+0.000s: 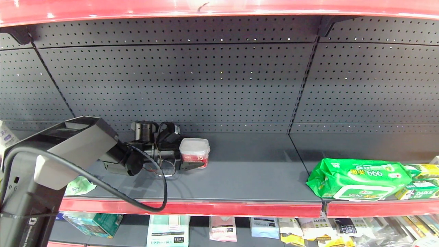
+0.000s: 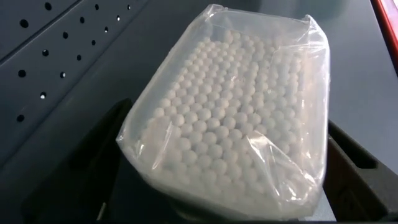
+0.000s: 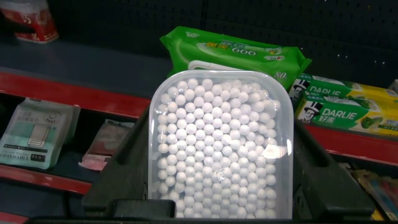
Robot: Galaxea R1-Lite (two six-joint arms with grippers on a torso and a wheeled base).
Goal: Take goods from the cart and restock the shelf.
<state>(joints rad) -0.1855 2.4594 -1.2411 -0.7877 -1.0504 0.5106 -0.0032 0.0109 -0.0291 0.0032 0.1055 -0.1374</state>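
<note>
**Shelf bay, seen from my remote station.** The left gripper point(image 1: 193, 159) lies far in on the grey shelf point(image 1: 247, 171), left of centre and close to the pegboard back panel point(image 1: 205, 79). Its fingers point(image 2: 102, 171) are open on either side of a swab tub point(image 1: 194, 151). This is a clear tub of white cotton tips under film wrap, with a red label band whose print I leave unread. The tub stands upright at the level of the shelf board. I cannot tell whether its base touches the board.

The right gripper point(image 3: 221, 186) is in front of the red front rail point(image 3: 93, 93), facing the shelf. Its dark fingers point(image 3: 127, 165) are closed against the two long sides of a second swab tub point(image 3: 221, 143), also clear and packed with white tips.

Right of the shelf divider, near the front edge, lies a green wipes pack point(image 1: 358, 178) with a white flap lid and yellow-and-white lettering. Just beside it on the right lie green-and-yellow toothpaste boxes point(image 1: 420, 187).

At the left, a pale green pouch point(image 1: 78, 186) lies near the front edge, partly behind the arm. Below the rail I see flat packets point(image 1: 223, 228) and a teal box point(image 1: 94, 223), with labels too small to tell.
</note>
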